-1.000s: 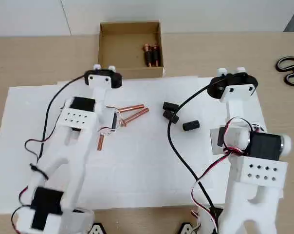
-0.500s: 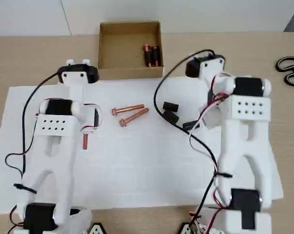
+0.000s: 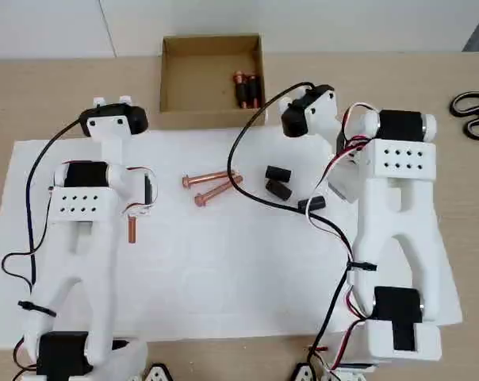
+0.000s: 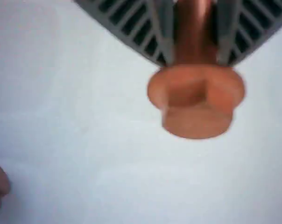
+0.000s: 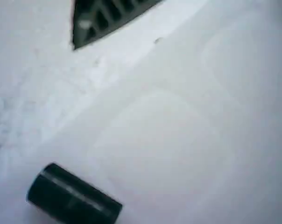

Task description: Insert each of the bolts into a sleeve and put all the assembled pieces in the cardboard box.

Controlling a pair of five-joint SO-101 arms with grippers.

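— How do the arms stand?

— Both stretch from the near edge of the table (image 3: 65,95) out over the white sheet (image 3: 224,270). The left arm lies over the sheet's left part. Its left gripper (image 4: 195,55) is clamped on a copper bolt (image 4: 195,100): the ribbed fingers (image 4: 141,23) press the shank from both sides, and the flanged head sticks out free above the sheet. The right arm lies over the right part, with the right gripper (image 3: 340,188) low over the sheet — whether it is apart or together I cannot tell.

— Count the pieces.

— Three bolts are outside the box: the held one and two loose bolts (image 3: 210,178) lying close together at mid-sheet, between the arms. There are three black sleeves (image 3: 278,173) on the sheet. Two lie near each other just right of the loose bolts, and the third sleeve (image 3: 312,204) lies on its side just beside the right gripper.

— And the container?

— The cardboard box (image 3: 196,79) sits on the table at the sheet's far edge. Two assembled pieces (image 3: 247,90) lie in it side by side, near its right wall. Scissors (image 3: 473,111) rest at the table's right edge, well apart.
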